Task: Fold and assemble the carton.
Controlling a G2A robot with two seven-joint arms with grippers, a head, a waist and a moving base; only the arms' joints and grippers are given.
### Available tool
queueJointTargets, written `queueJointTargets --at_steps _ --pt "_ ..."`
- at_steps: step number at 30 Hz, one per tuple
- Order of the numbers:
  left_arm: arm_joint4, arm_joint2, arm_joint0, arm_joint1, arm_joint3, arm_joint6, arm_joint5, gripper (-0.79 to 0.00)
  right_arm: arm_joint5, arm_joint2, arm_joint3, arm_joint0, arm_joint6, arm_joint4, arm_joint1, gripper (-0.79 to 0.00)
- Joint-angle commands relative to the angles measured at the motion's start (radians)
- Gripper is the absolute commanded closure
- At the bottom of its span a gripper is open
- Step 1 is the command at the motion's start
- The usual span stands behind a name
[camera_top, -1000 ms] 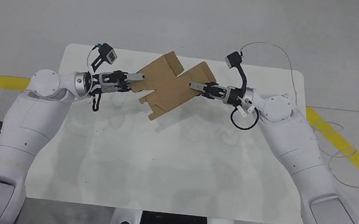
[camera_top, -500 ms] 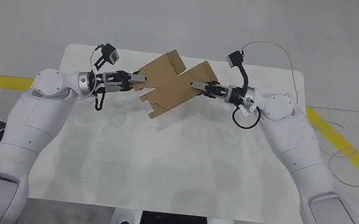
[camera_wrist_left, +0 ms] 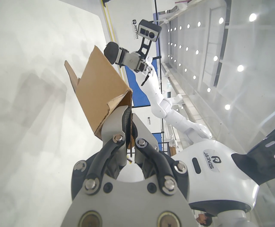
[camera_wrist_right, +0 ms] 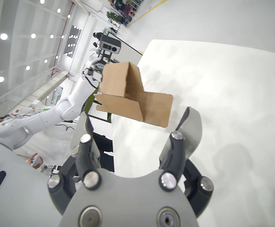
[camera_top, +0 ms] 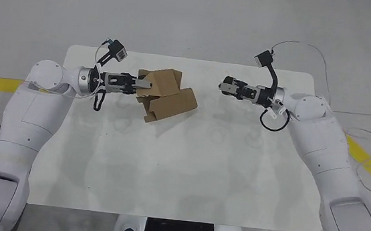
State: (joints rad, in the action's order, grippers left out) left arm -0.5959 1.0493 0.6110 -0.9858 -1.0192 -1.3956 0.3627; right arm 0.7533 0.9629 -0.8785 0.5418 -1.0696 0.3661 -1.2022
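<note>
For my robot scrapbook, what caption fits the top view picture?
Left gripper pinches a half-folded cardboard carton over the white table; right gripper hangs open, apart.

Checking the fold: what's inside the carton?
The carton shows only bare cardboard panels inside, nothing loose. Its interior nearest the left end effector is covered by a folded panel.

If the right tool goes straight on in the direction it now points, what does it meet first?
Probably the brown cardboard carton, half folded, which the left tool holds by one edge. Its near flap lies ahead of the open right tool, across a gap; depth is unclear.
</note>
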Motion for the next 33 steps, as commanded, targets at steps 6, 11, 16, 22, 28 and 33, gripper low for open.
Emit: queueJointTargets --at_steps 6,11,16,22,28,33 --pt "0.037 -0.025 -0.019 -0.01 0.007 -0.02 0.026 0.0 -0.053 -0.057 -0.139 0.002 -0.05 0.183 -0.003 -0.542" --pt "0.03 -0.035 -0.026 -0.016 -0.013 -0.021 0.041 0.0 -0.1 -0.116 -0.172 -0.003 -0.097 0.263 -0.005 -0.329" --pt "0.031 -0.041 -0.021 -0.017 -0.048 -0.019 0.043 0.0 -0.119 -0.167 -0.173 -0.013 -0.117 0.305 -0.011 -0.317" --pt "0.025 -0.043 -0.008 -0.013 -0.088 -0.023 0.038 0.0 -0.106 -0.21 -0.12 -0.038 -0.103 0.292 -0.018 -0.302" --pt "0.023 -0.04 -0.002 -0.008 -0.11 -0.023 0.039 0.0 -0.085 -0.252 -0.06 -0.073 -0.082 0.246 -0.024 -0.265" --pt "0.01 -0.039 0.003 -0.005 -0.122 -0.024 0.038 0.0 -0.069 -0.286 -0.013 -0.096 -0.066 0.226 -0.03 -0.32"
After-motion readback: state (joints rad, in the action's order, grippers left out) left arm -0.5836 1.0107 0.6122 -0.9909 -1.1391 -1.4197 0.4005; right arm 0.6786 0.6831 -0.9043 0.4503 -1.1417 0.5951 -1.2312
